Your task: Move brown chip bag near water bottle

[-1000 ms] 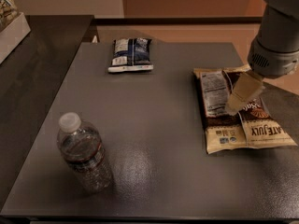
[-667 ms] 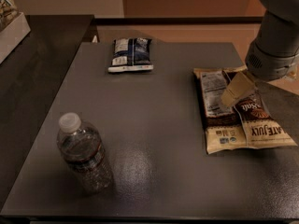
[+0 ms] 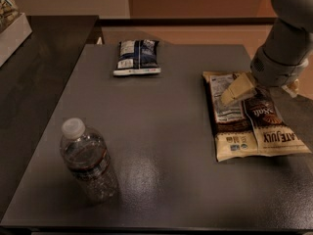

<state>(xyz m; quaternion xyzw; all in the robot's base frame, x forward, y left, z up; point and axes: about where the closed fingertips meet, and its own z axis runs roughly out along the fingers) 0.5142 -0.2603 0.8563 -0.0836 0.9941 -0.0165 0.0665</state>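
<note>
The brown chip bag (image 3: 249, 119) lies flat at the right side of the dark grey table (image 3: 161, 131), its cream edges and white label facing up. The water bottle (image 3: 88, 160) stands upright near the table's front left, clear with a white cap and a dark label band. My gripper (image 3: 235, 91) hangs from the grey arm at the upper right. It is right over the far part of the brown chip bag, close to or touching its surface. The bag and the bottle are far apart.
A smaller dark-blue-and-white snack bag (image 3: 138, 57) lies at the table's far edge, left of centre. A dark counter (image 3: 39, 67) adjoins the table on the left, with a white box (image 3: 12, 31) at its far left.
My gripper has shifted a little to the left and tilted flatter over the brown chip bag. The bag, the bottle and the blue snack bag have not moved.
</note>
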